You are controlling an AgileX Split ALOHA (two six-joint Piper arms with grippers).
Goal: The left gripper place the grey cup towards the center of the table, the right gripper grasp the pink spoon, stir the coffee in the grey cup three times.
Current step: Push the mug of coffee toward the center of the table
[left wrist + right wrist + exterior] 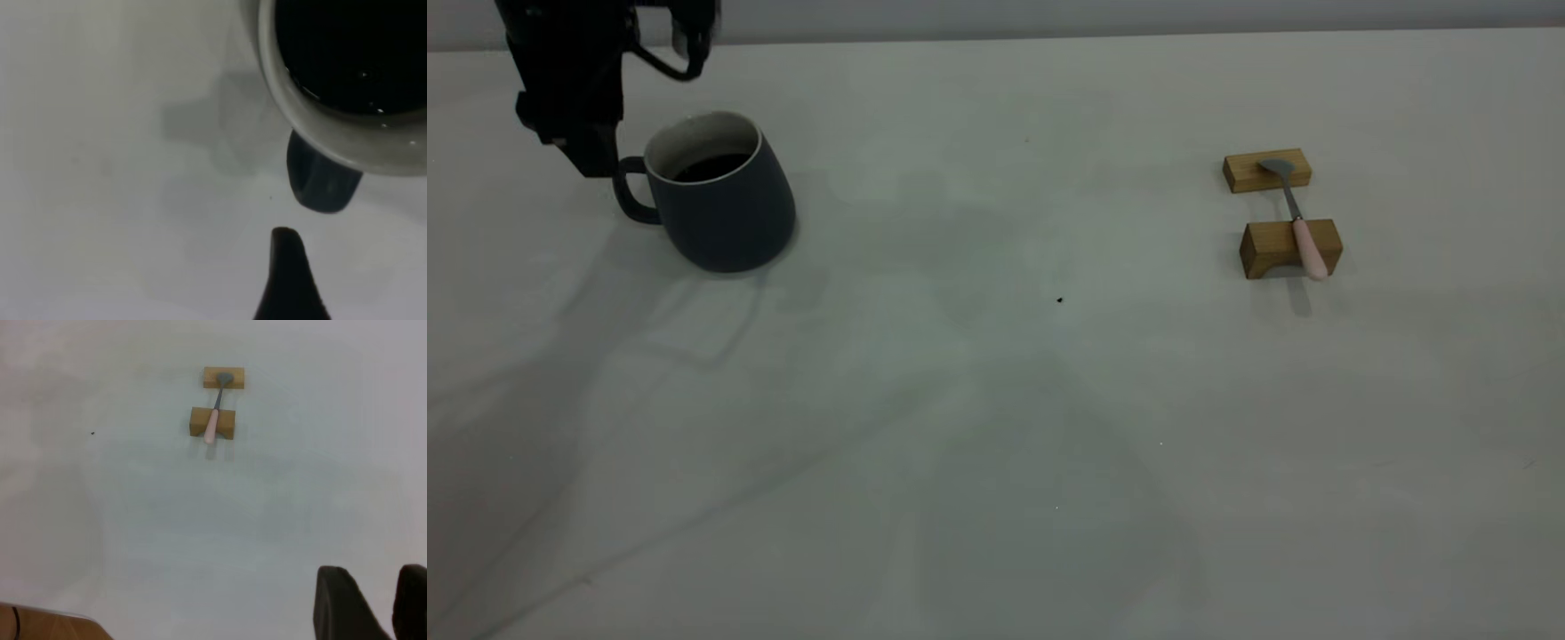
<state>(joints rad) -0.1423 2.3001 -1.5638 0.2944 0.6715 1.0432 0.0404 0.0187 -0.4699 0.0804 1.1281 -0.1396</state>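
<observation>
**Left end effector beside the cup handle, spoon resting on its blocks**

From my exterior feed I see the left end effector (591, 160), a bulky black arm tip with looping cables, in the upper left of the frame, just beside the loop handle of the dark slate-grey matte cup (725, 200). Whether it touches the handle I cannot tell, but its fingers are released; the left wrist feed shows only one dark fingertip (288, 267) near the handle, apart from it. The cup stands upright on the pale grey-white counter (996, 444), also in the upper left, well away from the middle of the frame. Its white inside holds dark brown-black coffee (711, 166) with a smooth surface.

At the right of the exterior frame, in its upper half, the slim spoon with a pale pink handle and grey metal bowl (1303, 233) lies across two tan wooden blocks (1285, 247), its bowl on the farther block and its handle over the nearer one, the handle end jutting past it.

The right end effector (373, 603) does not show in the exterior feed. In its own wrist feed two dark fingers sit in the lower right corner with a gap between them, so I read it as released, holding nothing, well apart from the spoon in the upper middle
</observation>
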